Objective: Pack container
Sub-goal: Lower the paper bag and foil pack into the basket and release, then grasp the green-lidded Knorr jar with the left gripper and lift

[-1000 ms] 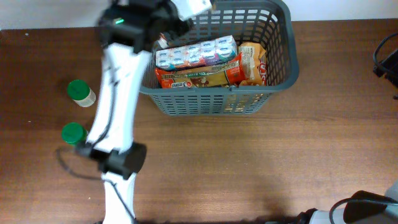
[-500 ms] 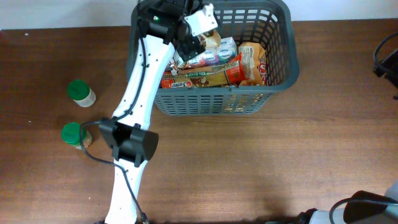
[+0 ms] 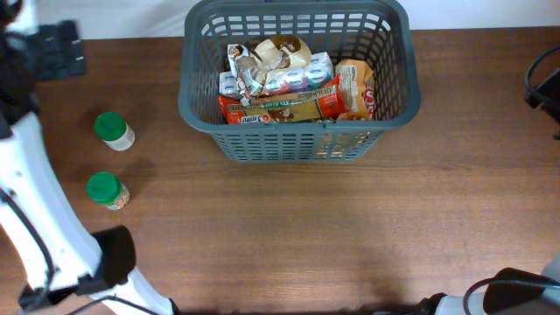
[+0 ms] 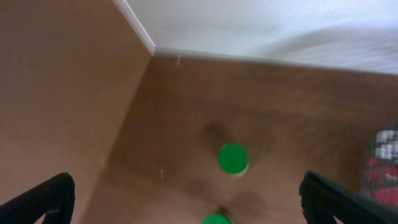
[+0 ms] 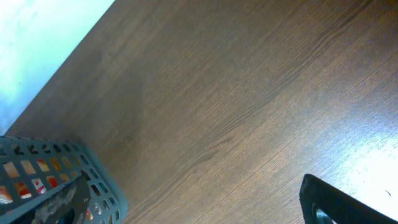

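while groceries fill it, the container lies lengthwise left-right.

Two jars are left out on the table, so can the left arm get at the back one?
Probably yes. The back jar sits alone on the table, apart from the front jar and the basket, and the left fingers are spread wide above it, nothing between.

Matt grey plastic basket on smooth, wood-grain table.
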Controlling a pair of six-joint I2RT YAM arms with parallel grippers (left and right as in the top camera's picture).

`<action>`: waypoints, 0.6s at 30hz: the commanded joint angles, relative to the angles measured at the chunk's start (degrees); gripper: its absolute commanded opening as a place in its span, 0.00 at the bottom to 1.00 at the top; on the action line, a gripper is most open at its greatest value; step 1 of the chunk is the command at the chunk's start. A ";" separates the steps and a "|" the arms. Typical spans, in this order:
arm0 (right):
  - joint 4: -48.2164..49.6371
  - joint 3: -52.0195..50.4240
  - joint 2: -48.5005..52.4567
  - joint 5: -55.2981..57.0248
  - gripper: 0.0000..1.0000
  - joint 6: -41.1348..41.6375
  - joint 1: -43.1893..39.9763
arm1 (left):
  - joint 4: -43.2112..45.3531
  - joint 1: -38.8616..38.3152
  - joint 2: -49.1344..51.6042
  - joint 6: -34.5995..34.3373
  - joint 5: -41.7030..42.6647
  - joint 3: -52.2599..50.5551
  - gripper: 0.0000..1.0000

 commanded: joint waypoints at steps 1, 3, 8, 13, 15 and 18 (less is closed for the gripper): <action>0.00 0.44 0.24 -0.31 0.99 0.09 -0.15 | -3.02 8.13 7.76 -7.82 10.32 -6.05 0.99; 0.00 0.44 0.24 -0.31 0.99 0.09 -0.15 | -2.84 10.25 10.45 -7.80 11.78 -9.03 0.99; 0.00 0.44 0.24 -0.31 0.99 0.09 -0.15 | -1.75 11.61 18.08 -7.72 11.74 -15.08 0.99; -0.02 0.44 0.24 -0.31 0.99 0.09 -0.15 | 0.55 11.21 25.86 -5.73 14.23 -16.70 0.99; 0.00 0.44 0.24 -0.31 0.99 0.09 -0.15 | 1.49 10.80 28.22 -5.27 14.53 -16.70 0.99; 0.00 0.44 0.24 -0.31 0.99 0.09 -0.15 | 2.78 10.29 30.91 -3.52 14.49 -16.70 1.00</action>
